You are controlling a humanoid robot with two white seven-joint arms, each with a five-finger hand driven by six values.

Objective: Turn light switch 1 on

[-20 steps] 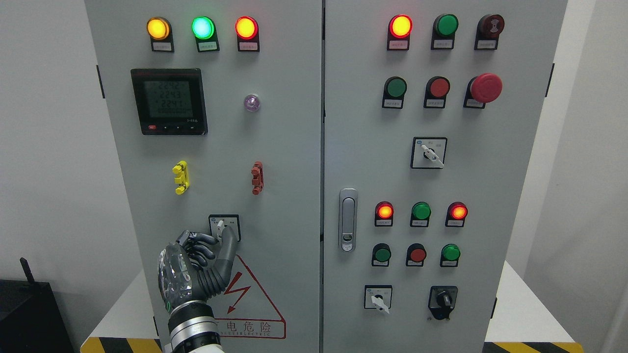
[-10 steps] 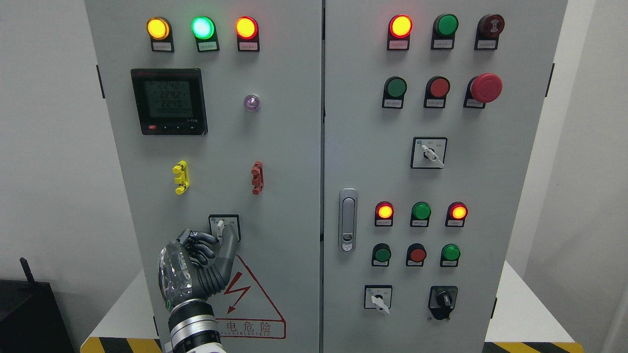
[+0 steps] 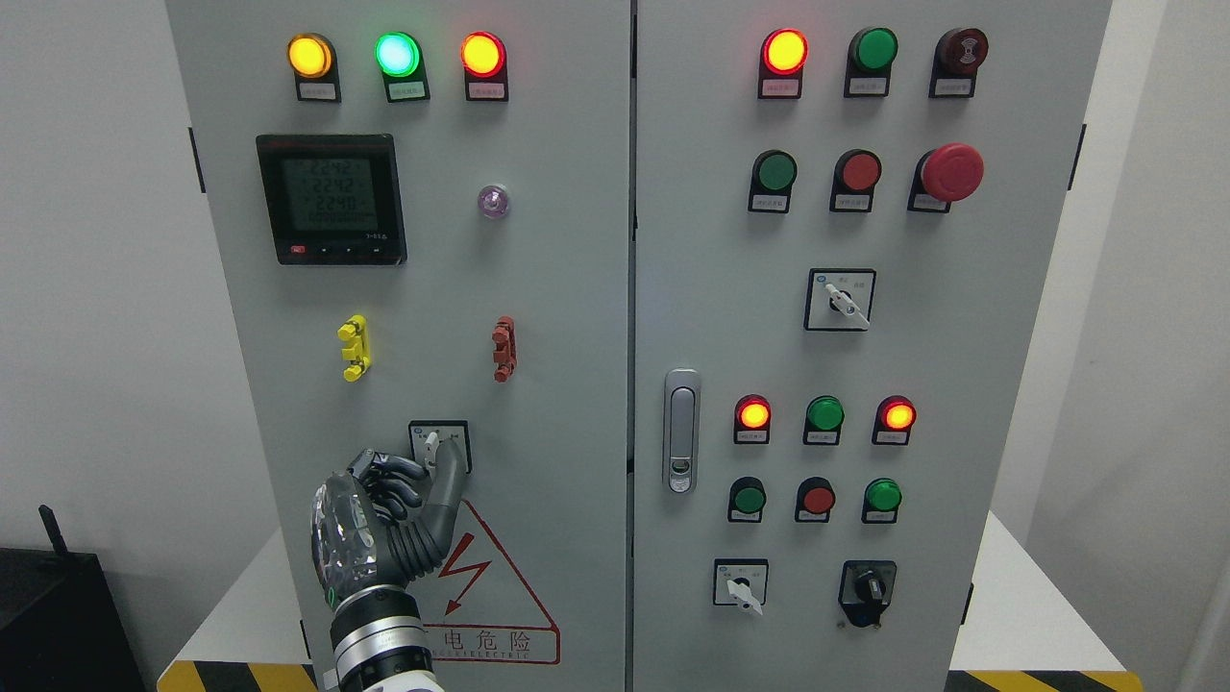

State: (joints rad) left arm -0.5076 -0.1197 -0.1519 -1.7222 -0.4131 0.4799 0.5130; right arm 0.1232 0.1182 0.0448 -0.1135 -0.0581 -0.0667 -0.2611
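The small rotary switch (image 3: 433,445) on the lower part of the left cabinet door (image 3: 557,288) sits directly above the robot's left hand (image 3: 384,524), its white lever standing close to upright with a slight lean to the upper right. The hand rises from the bottom edge beneath it, palm side facing the panel, fingers curled in toward the lever from the left while the thumb (image 3: 444,490) reaches up along the right side of the switch plate. From where I stand the fingertips (image 3: 408,468) look to be touching or just beside the lever's lower left, though I cannot tell whether it is truly pinched or only nudged. I'd judge the coming move to be a twist about the shaft that sticks straight out of the panel, so what matters is that finger and thumb bracket it from either side, low down. No right hand shows anywhere, so the left is the only one near. Just below the thumb is the red warning triangle (image 3: 490,596), and well up from the hand are the dark meter (image 3: 332,197) and the row of lit lamps (image 3: 396,55)
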